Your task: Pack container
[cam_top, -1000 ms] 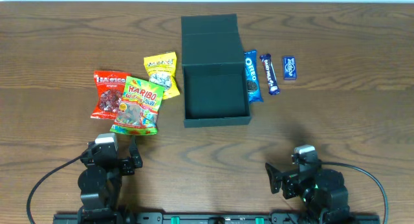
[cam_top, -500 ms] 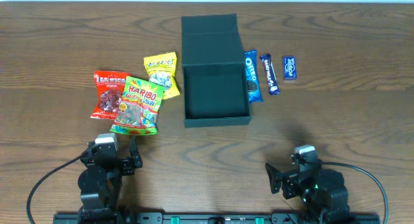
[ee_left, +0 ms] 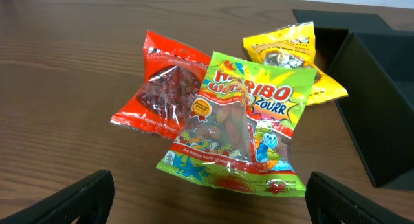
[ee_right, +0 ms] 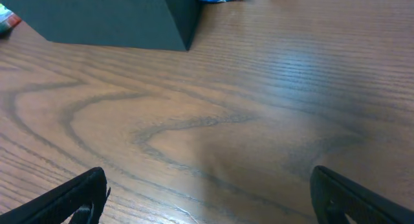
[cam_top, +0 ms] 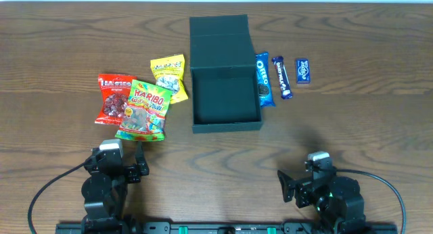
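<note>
Both our left gripper (ee_left: 208, 197) and right gripper (ee_right: 207, 193) gape empty; the Haribo bag (ee_left: 242, 130) lies just ahead of our left fingers (ee_left: 84, 199), the container (ee_left: 381, 120) farther right.

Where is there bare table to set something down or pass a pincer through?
Free: the wide strip between the container and the right pincer; also right of the small blue bar. Crowded: Oreo pack beside the container's right wall; overlapping candy bags on its left, close ahead of the left pincer.

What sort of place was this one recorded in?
Probably a lab-style robot workstation: a wood-grain table, an open container with a Haribo packet and Oreo pack beside it, and cabled robot arms at the near edge.
</note>
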Controlling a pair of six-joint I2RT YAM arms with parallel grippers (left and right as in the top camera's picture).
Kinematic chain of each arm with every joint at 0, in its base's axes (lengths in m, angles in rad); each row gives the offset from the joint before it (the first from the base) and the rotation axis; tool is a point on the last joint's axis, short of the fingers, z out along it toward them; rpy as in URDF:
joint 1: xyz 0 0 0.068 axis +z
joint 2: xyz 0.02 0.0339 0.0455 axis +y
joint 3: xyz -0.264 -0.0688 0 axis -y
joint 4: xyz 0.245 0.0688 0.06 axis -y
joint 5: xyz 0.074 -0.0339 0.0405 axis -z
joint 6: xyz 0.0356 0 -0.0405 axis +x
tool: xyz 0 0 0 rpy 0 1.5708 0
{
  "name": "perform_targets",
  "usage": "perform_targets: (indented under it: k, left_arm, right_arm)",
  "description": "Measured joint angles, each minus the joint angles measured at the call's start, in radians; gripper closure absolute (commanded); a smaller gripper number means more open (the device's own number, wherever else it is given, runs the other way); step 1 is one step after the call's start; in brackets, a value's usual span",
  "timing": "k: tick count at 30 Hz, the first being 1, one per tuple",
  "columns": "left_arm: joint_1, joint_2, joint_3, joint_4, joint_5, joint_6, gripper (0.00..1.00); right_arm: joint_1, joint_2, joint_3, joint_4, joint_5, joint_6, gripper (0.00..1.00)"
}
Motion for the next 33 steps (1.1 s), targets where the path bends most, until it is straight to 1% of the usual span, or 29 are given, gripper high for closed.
perform_targets:
  k: [20,22,28,33]
  left_arm:
    - [0.0,0.0,-0.002,0.012,-0.012,0.004,0.05]
    - [0.0,0.0,-0.006,0.043,-0.006,0.0,0.05]
    - [0.0,0.0,-0.012,0.214,0.07,-0.042,0.05]
    - [0.0,0.02,-0.002,0.268,0.097,-0.078,0.05]
  right_arm:
    - [0.0,0.0,0.0,0.0,0.0,0.0,0.01]
    - [0.0,0.0,0.0,0.0,0.0,0.0,0.01]
    - [0.0,0.0,0.0,0.0,0.0,0.0,0.01]
    - [0.0,0.0,0.0,0.0,0.0,0.0,0.01]
